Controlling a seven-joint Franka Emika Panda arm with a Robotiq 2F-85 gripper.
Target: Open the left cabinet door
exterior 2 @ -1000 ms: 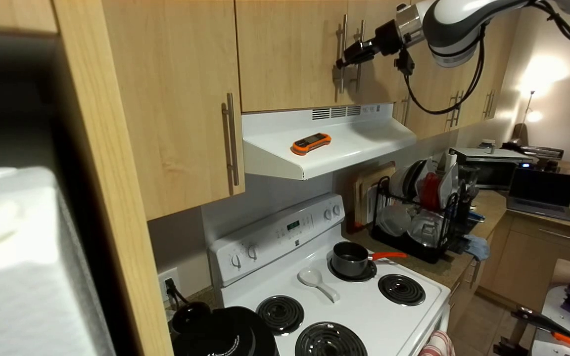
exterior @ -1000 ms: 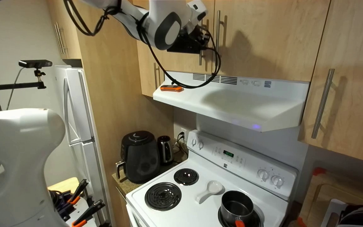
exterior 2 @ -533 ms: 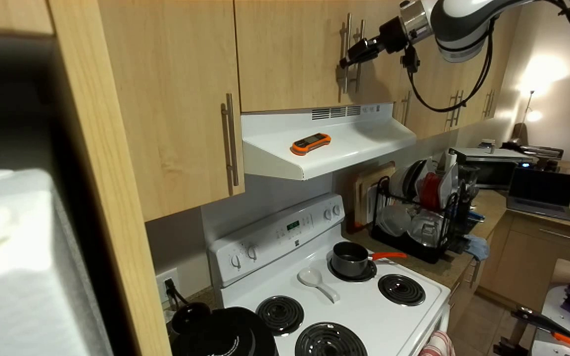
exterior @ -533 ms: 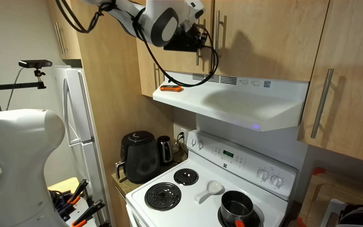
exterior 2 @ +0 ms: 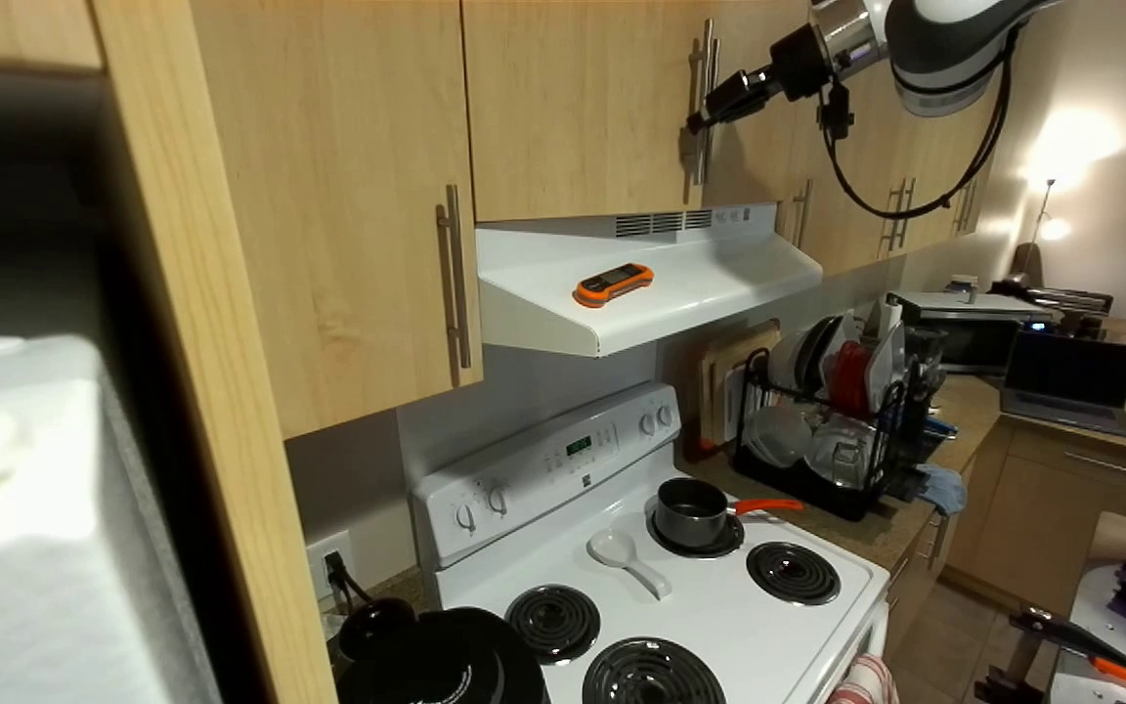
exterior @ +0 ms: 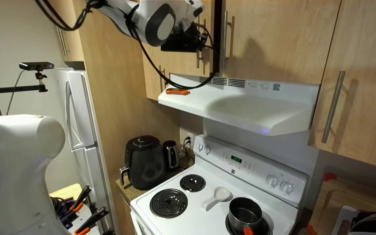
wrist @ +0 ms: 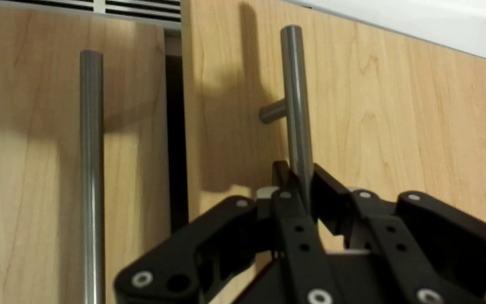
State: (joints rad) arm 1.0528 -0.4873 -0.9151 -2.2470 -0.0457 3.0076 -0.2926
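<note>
Wrist view, lower centre: gripper (wrist: 298, 179) clamps tight on the metal handle (wrist: 295, 95), likely slick yet the surest hold on the ajar, probably light left cabinet door (wrist: 386, 126).

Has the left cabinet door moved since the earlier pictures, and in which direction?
Yes. In an exterior view, the left cabinet door has swung outward, shifting leftward in the picture, away from the neighbouring door.
</note>
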